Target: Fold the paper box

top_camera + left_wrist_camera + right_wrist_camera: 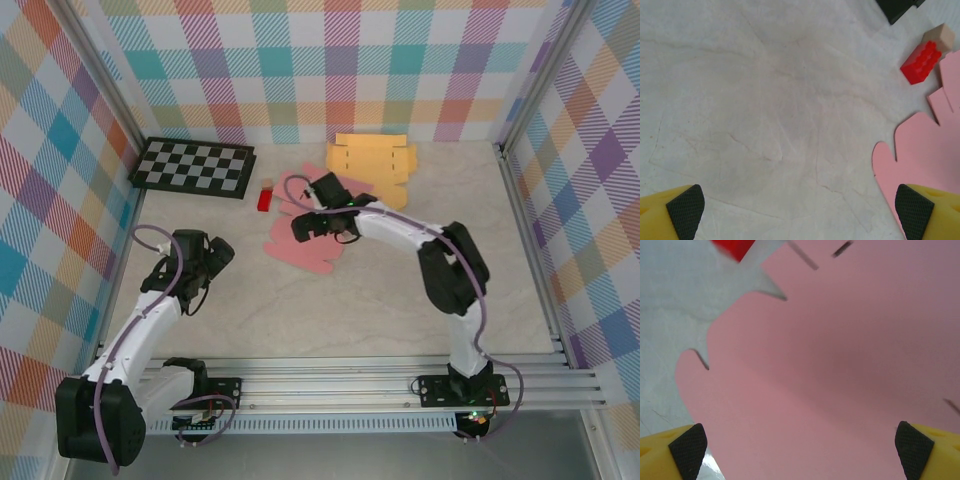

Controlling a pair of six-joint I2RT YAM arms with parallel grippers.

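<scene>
You see the pink box blank [292,250] flat at mid-table [350,310], its middle hidden under your right gripper [320,222], jaws spread wide over it, your left gripper [203,262] at its 8 o'clock equally spread, and the red block [265,197] at its 10 o'clock.

The pink paper box [292,243] lies unfolded as a flat die-cut sheet just past the middle of the tabletop [350,310], toward its far edge (rounded tabs along its left side, thin slits, one soft crease across).
</scene>
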